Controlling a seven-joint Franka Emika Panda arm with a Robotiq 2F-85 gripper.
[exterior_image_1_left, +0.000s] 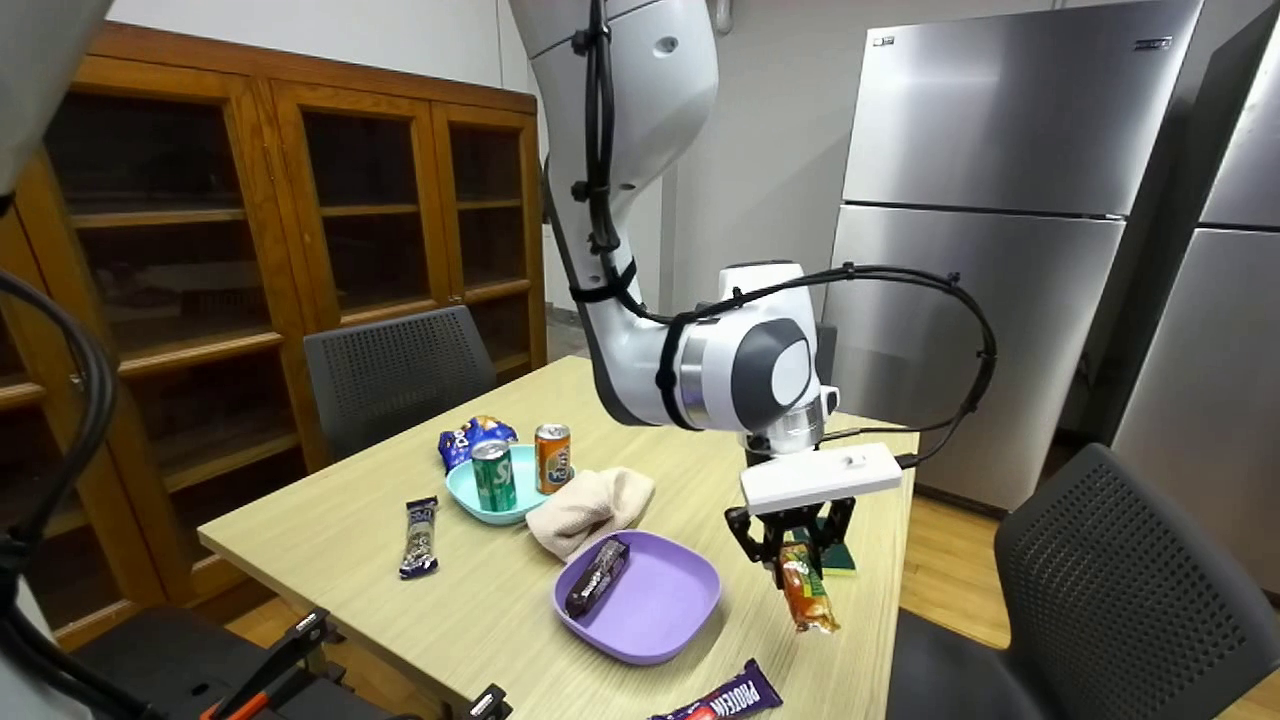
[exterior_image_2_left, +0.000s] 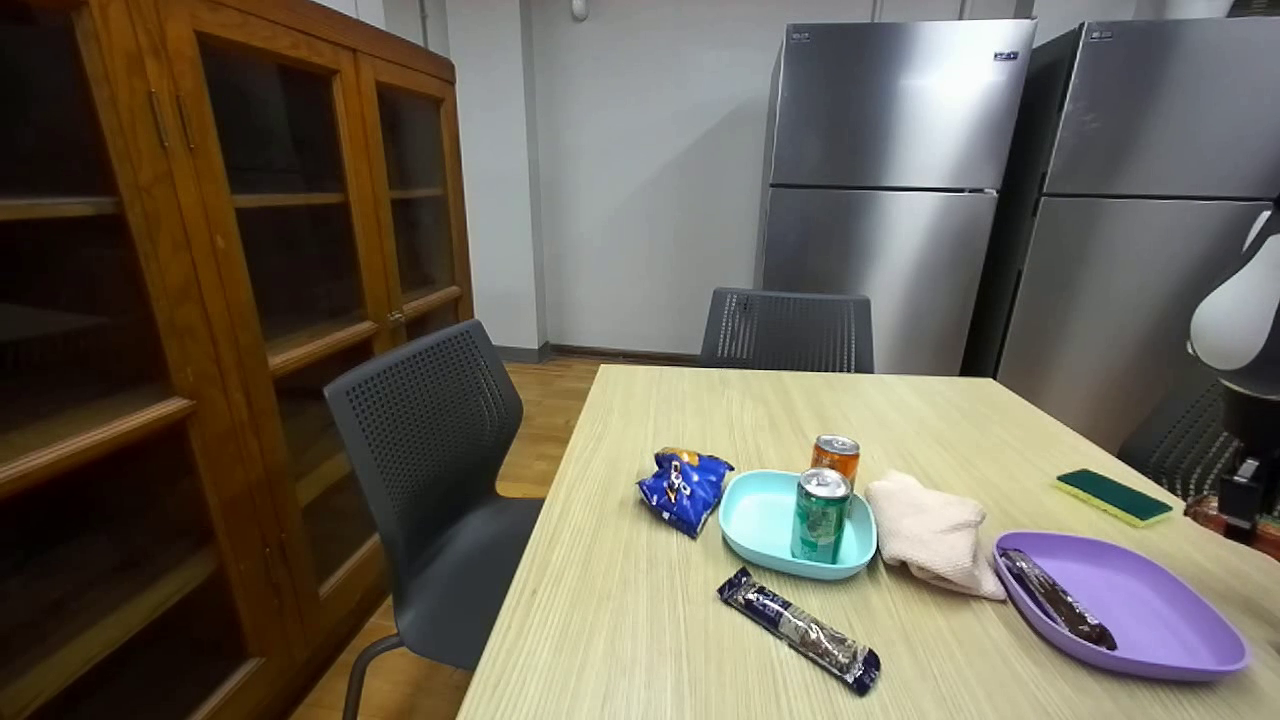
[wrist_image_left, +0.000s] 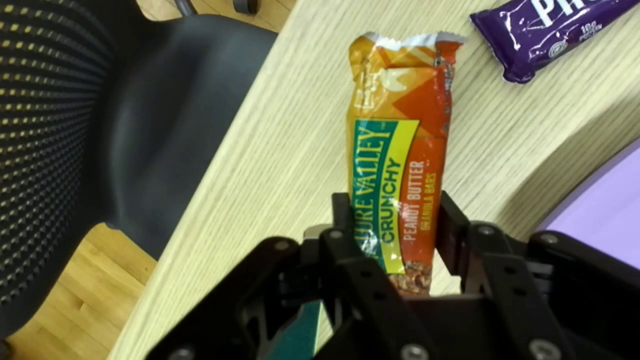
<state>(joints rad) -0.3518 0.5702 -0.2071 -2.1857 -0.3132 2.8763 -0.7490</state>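
Orange rectangular plastic-wrapped granola bar (wrist_image_left: 400, 160) clamped in black two-fingered metal gripper (wrist_image_left: 396, 215), near shallow purple dish (exterior_image_1_left: 670, 590). Slick surface, long free end: bar could pivot or slip; over-tight squeeze might crumble contents.

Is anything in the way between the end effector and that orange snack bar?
Nothing visible. In the wrist view, the end effector grips the granola bar directly, fingers against both long sides; the purple plate lies off to one side.
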